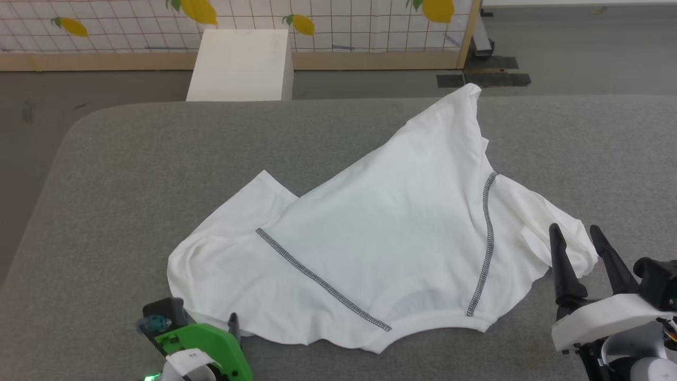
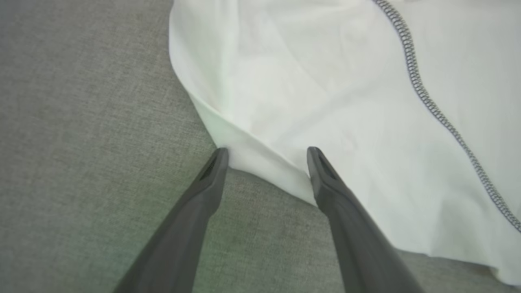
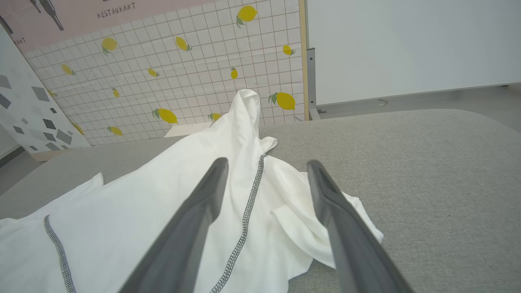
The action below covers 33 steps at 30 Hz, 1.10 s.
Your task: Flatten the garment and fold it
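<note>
- Garment [image 1: 402, 233] is spread out but rumpled on the grey table [image 1: 132, 174]. The collar is at the near edge and one corner peaks up on the far side (both dark zigzag seams [image 1: 322, 283] face up).
- Left hand [image 2: 266, 152]: fingers spread wide, tips right at the garment's near-left edge, nothing pinched.
- Right hand [image 1: 574, 227]: also wide apart, holding nothing, just beside the bunched sleeve [image 1: 550, 222].
- White box [image 1: 240, 63] sits on the floor past the table. Can't tell what's in it.
</note>
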### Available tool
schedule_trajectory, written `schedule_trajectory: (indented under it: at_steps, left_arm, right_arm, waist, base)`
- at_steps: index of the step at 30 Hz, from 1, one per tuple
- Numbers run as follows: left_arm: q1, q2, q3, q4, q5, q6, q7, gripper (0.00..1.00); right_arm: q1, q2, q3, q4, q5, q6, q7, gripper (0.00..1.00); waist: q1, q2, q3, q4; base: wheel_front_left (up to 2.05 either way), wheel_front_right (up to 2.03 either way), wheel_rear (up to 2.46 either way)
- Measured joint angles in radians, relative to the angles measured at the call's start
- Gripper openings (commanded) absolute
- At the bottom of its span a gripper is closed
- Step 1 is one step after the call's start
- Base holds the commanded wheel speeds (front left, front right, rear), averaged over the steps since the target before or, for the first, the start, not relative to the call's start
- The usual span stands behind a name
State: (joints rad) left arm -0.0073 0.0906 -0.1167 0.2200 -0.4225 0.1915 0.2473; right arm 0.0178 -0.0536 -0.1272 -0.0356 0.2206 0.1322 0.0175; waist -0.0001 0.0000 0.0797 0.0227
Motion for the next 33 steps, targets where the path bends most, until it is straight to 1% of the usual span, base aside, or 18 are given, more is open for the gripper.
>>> schedule_trajectory:
  at_steps: [2,5,9,10,11,14,17,20,23,26,27,28,29,31,33]
  left_arm:
    - [-0.007,0.002,0.012,0.019,0.002,0.032,0.025,1.00]
    - [-0.035,0.007,0.033,0.051,0.001,0.061,0.050,1.00]
    - [-0.065,0.016,0.054,0.077,-0.010,0.075,0.070,1.00]
    - [-0.069,0.020,0.058,0.083,-0.012,0.074,0.070,0.60]
    - [-0.075,0.027,0.062,0.091,-0.019,0.072,0.069,0.00]
    - [-0.091,0.051,0.080,0.095,-0.034,0.063,0.048,0.00]
    - [-0.102,0.074,0.110,0.095,-0.035,0.062,-0.017,0.00]
    - [-0.112,0.119,0.144,0.098,-0.032,0.062,-0.069,0.00]
    - [-0.129,0.158,0.171,0.099,-0.024,0.062,-0.119,0.00]
    - [-0.150,0.180,0.181,0.104,-0.018,0.055,-0.165,0.00]
    - [-0.156,0.181,0.182,0.107,-0.018,0.047,-0.180,0.06]
    - [-0.159,0.179,0.182,0.109,-0.019,0.042,-0.190,0.62]
    - [-0.163,0.177,0.181,0.112,-0.019,0.035,-0.203,1.00]
    - [-0.164,0.161,0.182,0.110,-0.031,0.015,-0.246,1.00]
    - [-0.163,0.133,0.184,0.098,-0.050,-0.008,-0.305,1.00]
  right_arm:
    - [0.000,0.000,0.007,-0.003,0.002,0.000,0.001,1.00]
    - [0.000,0.001,0.022,-0.008,0.012,0.000,0.005,1.00]
    - [0.000,0.001,0.032,-0.012,0.021,0.000,0.009,1.00]
    - [0.000,0.001,0.034,-0.014,0.022,0.000,0.009,1.00]
    - [0.000,0.001,0.035,-0.015,0.023,0.000,0.009,1.00]
    - [-0.001,0.001,0.035,-0.017,0.028,0.000,0.009,1.00]
    - [-0.002,0.001,0.029,-0.020,0.029,0.000,0.009,1.00]
    - [-0.002,0.001,0.019,-0.021,0.029,0.000,0.011,1.00]
    - [-0.002,0.001,0.011,-0.015,0.029,0.000,0.039,1.00]
    - [-0.002,0.001,0.008,-0.005,0.028,0.000,0.079,1.00]
    - [-0.001,0.001,0.009,-0.001,0.027,0.000,0.093,1.00]
    - [-0.001,0.001,0.010,0.002,0.026,0.000,0.106,1.00]
    - [0.000,0.001,0.012,0.004,0.025,0.000,0.122,1.00]
    - [0.003,0.002,0.011,0.008,0.025,0.000,0.150,1.00]
    - [0.004,0.003,-0.007,0.016,0.026,0.000,0.174,1.00]
  waist:
    - [0.0000,0.0000,0.005,-0.009]
    - [0.0000,0.0000,0.014,-0.022]
    - [0.0000,0.0000,0.027,-0.041]
    - [0.0000,0.0000,0.030,-0.045]
    - [0.0000,0.0000,0.035,-0.049]
    - [0.0000,0.0000,0.049,-0.058]
    - [0.0000,0.0000,0.062,-0.063]
    - [0.0000,0.0000,0.073,-0.063]
    - [0.0001,0.0000,0.080,-0.060]
    - [0.0000,0.0000,0.088,-0.056]
    - [0.0000,0.0000,0.090,-0.055]
    - [0.0000,0.0000,0.091,-0.053]
    - [0.0000,0.0000,0.093,-0.052]
    - [0.0001,0.0000,0.095,-0.049]
    - [0.0001,0.0000,0.096,-0.047]
  base:
    - [0.00,0.00,0.00]
    - [0.00,0.00,0.00]
    - [0.00,0.00,0.00]
    - [0.00,0.00,0.00]
    - [0.00,0.00,0.00]
    - [0.00,0.00,0.00]
    - [0.00,0.00,0.00]
    - [0.00,0.00,0.00]
    - [0.00,0.00,0.00]
    - [0.00,0.00,0.00]
    - [0.00,0.00,0.00]
    - [0.00,0.00,0.00]
    - [0.00,0.00,0.00]
    - [0.00,0.00,0.00]
    - [0.00,0.00,0.00]
